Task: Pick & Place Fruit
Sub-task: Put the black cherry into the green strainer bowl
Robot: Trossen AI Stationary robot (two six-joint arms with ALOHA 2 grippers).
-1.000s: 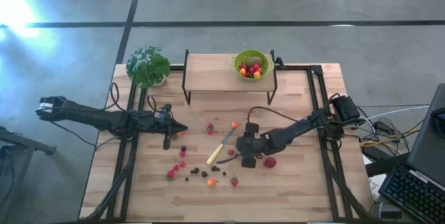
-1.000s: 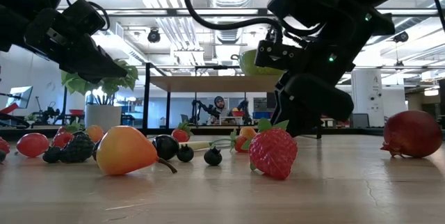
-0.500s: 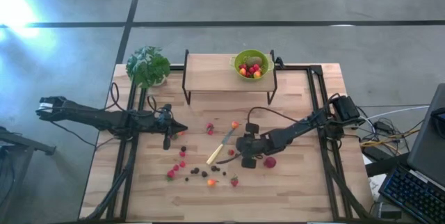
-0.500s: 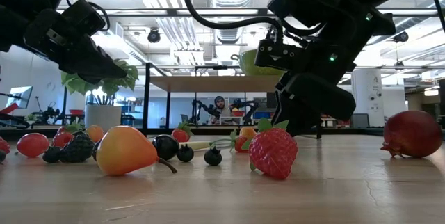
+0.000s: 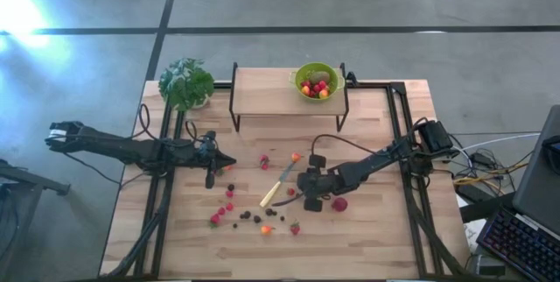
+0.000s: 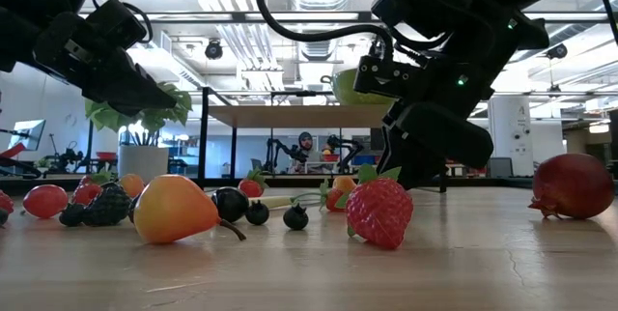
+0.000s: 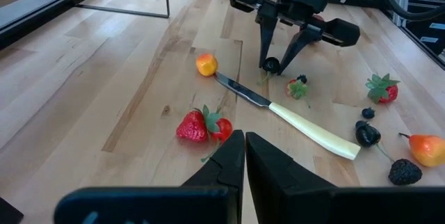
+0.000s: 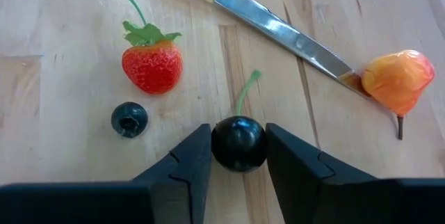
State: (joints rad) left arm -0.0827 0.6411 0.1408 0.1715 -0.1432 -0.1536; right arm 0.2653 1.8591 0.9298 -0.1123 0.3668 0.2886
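Our right gripper point(image 8: 238, 156) is clamped on 1 dark cherry point(image 8: 238, 142), with the knife point(image 8: 278, 33) at 1 o'clock. We think the round cherry could squirt out on lifting. Our left gripper point(image 7: 244, 156), fingers together, waits at the table's 9 o'clock.

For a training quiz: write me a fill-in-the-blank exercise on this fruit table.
1. The right hand is closed on a dark ____.
2. The knife has its tip against an ____ fruit.
3. The green bowl of fruit stands on a raised ____.
4. The left hand hangs over the table with its fingers ____.

Missing words: cherry; orange; shelf; shut
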